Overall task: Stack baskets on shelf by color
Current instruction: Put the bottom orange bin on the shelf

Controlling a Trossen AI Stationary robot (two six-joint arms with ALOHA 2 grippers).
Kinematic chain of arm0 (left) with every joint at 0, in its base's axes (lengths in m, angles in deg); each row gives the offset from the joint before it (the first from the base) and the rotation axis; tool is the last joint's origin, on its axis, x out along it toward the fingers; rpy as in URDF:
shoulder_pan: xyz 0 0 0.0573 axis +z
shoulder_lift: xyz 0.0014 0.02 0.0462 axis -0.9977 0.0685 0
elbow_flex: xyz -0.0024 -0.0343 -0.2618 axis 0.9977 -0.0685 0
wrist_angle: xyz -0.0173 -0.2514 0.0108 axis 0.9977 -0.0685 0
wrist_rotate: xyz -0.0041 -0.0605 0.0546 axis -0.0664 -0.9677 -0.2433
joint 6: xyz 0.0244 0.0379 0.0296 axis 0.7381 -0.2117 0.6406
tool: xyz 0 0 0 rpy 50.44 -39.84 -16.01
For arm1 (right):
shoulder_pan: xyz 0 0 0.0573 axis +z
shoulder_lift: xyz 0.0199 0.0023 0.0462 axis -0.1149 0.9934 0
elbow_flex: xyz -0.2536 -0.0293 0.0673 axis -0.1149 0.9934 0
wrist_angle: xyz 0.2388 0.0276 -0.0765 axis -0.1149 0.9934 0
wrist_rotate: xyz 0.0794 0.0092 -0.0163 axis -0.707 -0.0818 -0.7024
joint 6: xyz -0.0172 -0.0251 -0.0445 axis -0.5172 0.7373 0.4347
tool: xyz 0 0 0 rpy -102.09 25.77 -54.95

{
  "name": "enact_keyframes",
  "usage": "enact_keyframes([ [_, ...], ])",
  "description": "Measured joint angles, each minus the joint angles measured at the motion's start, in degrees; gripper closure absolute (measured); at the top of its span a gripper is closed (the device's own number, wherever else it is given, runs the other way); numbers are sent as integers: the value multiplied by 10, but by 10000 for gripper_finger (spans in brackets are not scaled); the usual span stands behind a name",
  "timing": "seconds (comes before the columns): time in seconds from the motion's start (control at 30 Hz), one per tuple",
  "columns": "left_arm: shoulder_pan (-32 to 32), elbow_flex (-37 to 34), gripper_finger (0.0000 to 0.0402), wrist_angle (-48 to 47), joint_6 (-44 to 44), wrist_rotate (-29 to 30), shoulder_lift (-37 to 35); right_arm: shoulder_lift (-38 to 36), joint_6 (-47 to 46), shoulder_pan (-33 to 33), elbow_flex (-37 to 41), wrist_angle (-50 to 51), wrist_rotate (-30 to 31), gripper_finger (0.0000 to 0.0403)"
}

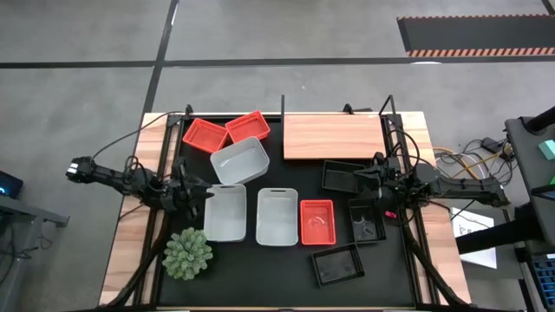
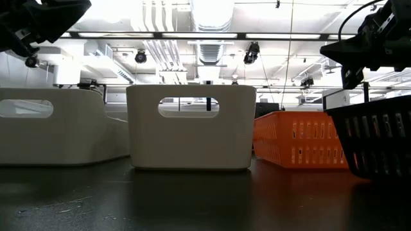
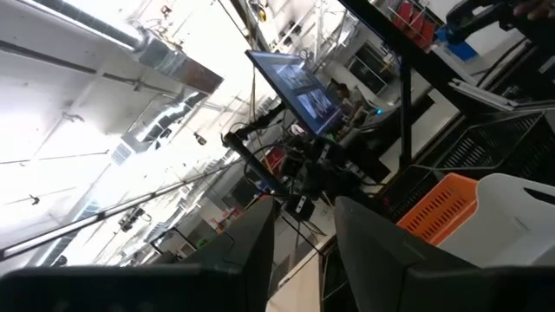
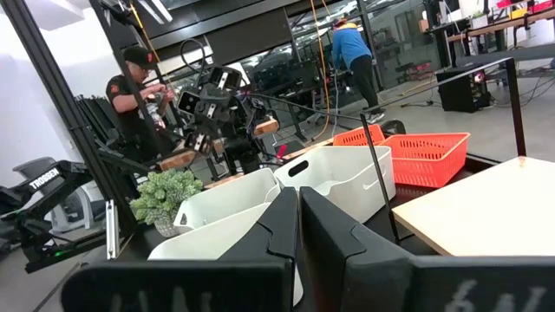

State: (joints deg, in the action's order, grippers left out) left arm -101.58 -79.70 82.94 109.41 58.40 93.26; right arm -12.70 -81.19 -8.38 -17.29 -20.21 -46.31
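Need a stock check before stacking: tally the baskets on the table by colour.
Orange-red baskets: 3
White baskets: 3
Black baskets: 3
Total: 9 baskets, none yet on the shelf.

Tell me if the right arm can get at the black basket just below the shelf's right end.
Probably yes. The right tool hovers right beside that black basket, next to the shelf. Nothing lies in between, and the basket's open top looks clear from above.

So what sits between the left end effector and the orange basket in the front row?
In the high view, two white baskets stand side by side between the left end effector and that orange basket.
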Motion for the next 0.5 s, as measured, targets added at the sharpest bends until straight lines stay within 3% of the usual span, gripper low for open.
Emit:
enact_keyframes([
  [0.23, 0, 0, 293, 1, 0, 0, 0, 0, 29, 0, 0, 0, 2, 394],
  [0.5, 0, 0, 293, 1, 0, 0, 0, 0, 25, 0, 0, -50, 71, 394],
])
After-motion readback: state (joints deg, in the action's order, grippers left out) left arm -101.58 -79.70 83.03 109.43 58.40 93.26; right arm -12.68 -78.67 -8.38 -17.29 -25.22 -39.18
